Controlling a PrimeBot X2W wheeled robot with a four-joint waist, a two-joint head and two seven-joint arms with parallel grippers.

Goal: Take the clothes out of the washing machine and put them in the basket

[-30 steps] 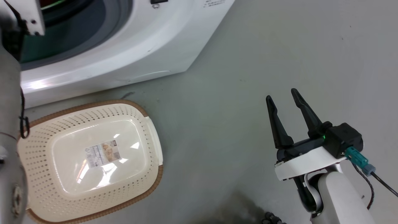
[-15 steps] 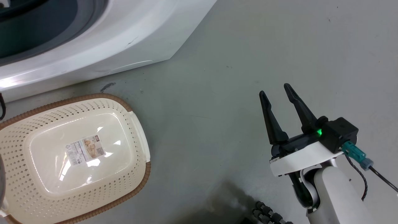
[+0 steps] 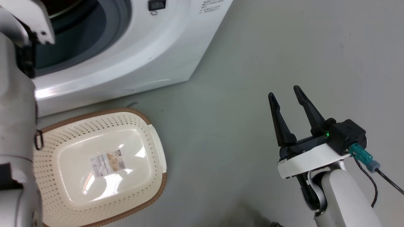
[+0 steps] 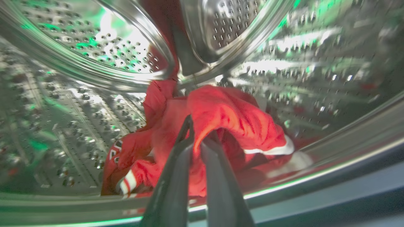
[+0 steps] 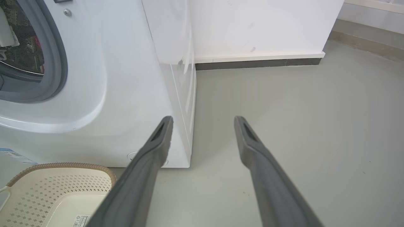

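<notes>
Inside the drum [image 4: 94, 47], 1 red jersey [image 4: 233, 113] is pinched by the left gripper [image 4: 200, 127] for hauling out; right gripper [image 3: 284, 92] is parked spread.

Print on basket [image 3: 139, 201] label [image 3: 107, 160] and washing machine [image 3: 142, 56] sticker [image 3: 212, 4] is unreadably small.

This is a laundry corner in a plain room, more a utility space than a lived-in home. A white front-loading washing machine [image 3: 151, 60] stands on a smooth grey-green floor [image 3: 284, 47], by a plain white wall [image 5: 252, 25] with a pale skirting ledge [image 5: 258, 56]. A perforated cream basket [image 3: 94, 111] sits on the floor just before the machine. Red clothes [image 4: 227, 110] lie in its steel drum [image 4: 120, 50].
</notes>
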